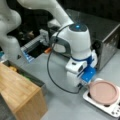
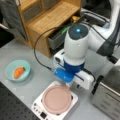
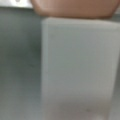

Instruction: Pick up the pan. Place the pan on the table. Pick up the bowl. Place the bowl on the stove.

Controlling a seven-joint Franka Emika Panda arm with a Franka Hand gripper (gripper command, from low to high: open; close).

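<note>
Gripper (image 1: 83, 86) sits low at the edge of the salmon-pink pan (image 1: 103, 92), on the side toward a front view's left; seen from the opposite side it (image 2: 70, 86) meets the pan (image 2: 57, 98) at the rim toward a front view's top. Its fingers are hidden beneath the wrist housing, so whether they are apart or closed on the handle cannot be told. The wrist view is filled by a pale block, apparently the white stove (image 3: 77, 72), running up to the pink pan (image 3: 75, 7) at the top edge. The pan rests on the white stove (image 2: 37, 108), covering its burner plate; the stove (image 1: 112, 110) stands on the grey table (image 1: 62, 105). Teal bowl (image 2: 18, 70), holding an orange carrot-like item (image 2: 18, 72), lies on the table (image 2: 37, 75) well apart, toward a front view's left. Silver toaster oven (image 2: 107, 97) stands just beside the stove. Wooden shelf unit (image 2: 47, 17) stands behind.
</note>
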